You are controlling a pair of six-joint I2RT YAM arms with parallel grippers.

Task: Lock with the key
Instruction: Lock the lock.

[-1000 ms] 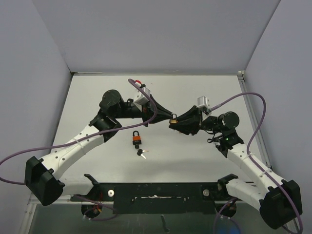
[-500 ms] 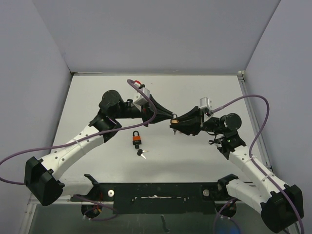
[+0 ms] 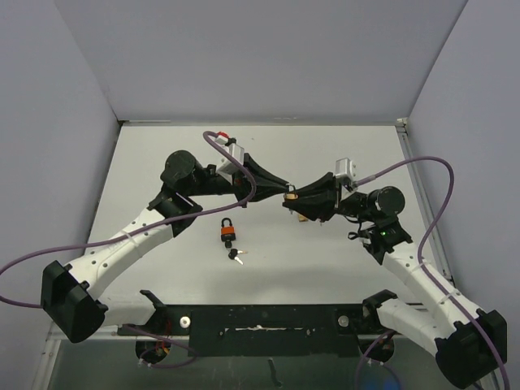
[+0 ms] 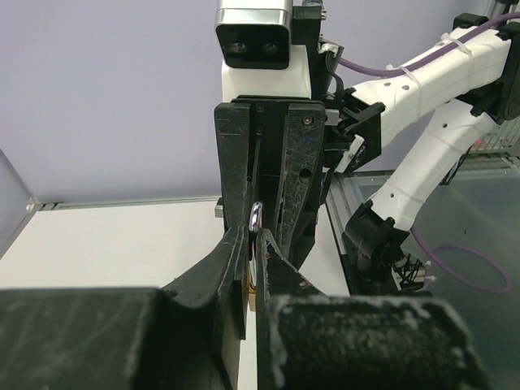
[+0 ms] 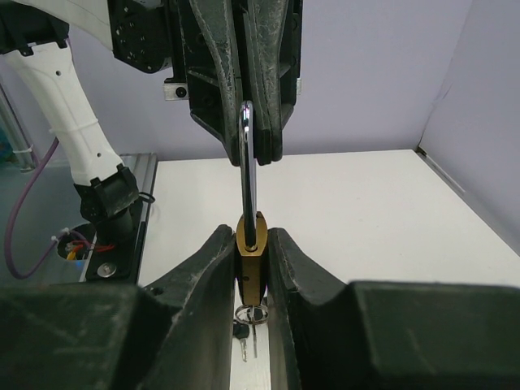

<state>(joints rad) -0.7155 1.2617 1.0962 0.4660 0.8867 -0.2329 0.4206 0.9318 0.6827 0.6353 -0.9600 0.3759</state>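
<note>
Right arm (image 3: 410, 264) eased outward — its pincer (image 5: 251, 242) holding padlock (image 5: 251, 266).

left fingers (image 3: 272, 184): tips meet right fingers (image 3: 309, 199) mid-desk
brass padlock (image 3: 290, 195): between those tips
orange padlock (image 3: 228, 233): on desk (image 3: 325, 268)
keys (image 3: 236, 256): just beside orange padlock

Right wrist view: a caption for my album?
The right tool grips a brass padlock; the left tool pinches its shackle.
</note>
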